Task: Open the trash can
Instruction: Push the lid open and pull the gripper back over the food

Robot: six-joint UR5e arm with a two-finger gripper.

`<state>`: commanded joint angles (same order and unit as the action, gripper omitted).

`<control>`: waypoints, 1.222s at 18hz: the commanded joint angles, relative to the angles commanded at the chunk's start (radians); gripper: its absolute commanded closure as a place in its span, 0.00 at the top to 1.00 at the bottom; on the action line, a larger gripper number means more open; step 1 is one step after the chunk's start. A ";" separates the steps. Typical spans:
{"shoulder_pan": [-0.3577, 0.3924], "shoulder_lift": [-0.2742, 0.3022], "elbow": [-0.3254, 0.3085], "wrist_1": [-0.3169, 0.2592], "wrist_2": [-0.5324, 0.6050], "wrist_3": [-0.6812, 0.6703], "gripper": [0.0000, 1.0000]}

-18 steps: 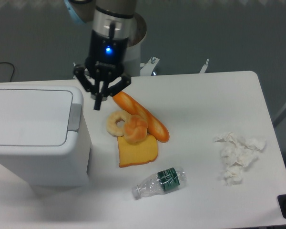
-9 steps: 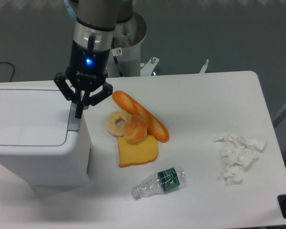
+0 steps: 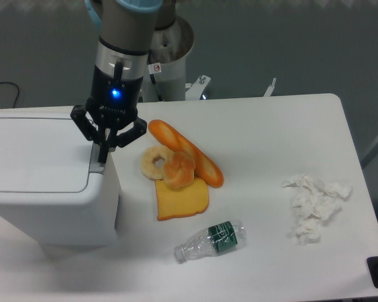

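A white table [image 3: 271,126] is filling most of the view, and the trash can [image 3: 44,189] is sitting at its left end, lid lying flat and closed, the grey push tab [image 3: 96,166] running along the lid's right edge. The arm is reaching down from above, and the gripper [image 3: 103,158] is hanging right over that tab with its fingers drawn together into one narrow tip, grasping nothing; whether the tip is touching the tab cannot be told. Right of the bin, a baguette [image 3: 186,153] is lying diagonally beside a bread ring [image 3: 155,162], a knotted roll [image 3: 179,171] and a yellow slice [image 3: 182,201]. A plastic bottle [image 3: 211,241] is lying on its side nearer the front edge. Crumpled tissue [image 3: 315,204] is resting well apart, toward the right.
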<state>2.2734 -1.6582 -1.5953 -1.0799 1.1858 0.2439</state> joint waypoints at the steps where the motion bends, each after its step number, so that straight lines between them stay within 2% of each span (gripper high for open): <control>1: 0.000 -0.003 0.002 0.000 0.002 -0.002 0.03; 4: 0.000 0.000 0.005 0.000 0.000 0.000 0.03; 8: 0.003 0.008 0.041 0.000 0.000 0.003 0.03; 10: 0.015 0.000 0.060 0.000 0.000 0.012 0.08; 11: 0.034 -0.002 0.067 0.002 0.000 0.014 0.16; 13: 0.078 -0.005 0.071 0.002 -0.002 0.031 0.41; 15: 0.119 -0.023 0.071 0.002 0.000 0.061 0.52; 16: 0.141 -0.032 0.071 0.002 0.002 0.063 0.68; 17: 0.164 -0.040 0.071 0.008 0.002 0.063 1.00; 21: 0.239 -0.093 0.051 0.003 0.012 0.067 1.00; 22: 0.256 -0.110 0.051 0.003 0.070 0.086 1.00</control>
<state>2.5294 -1.7685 -1.5447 -1.0769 1.2557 0.3296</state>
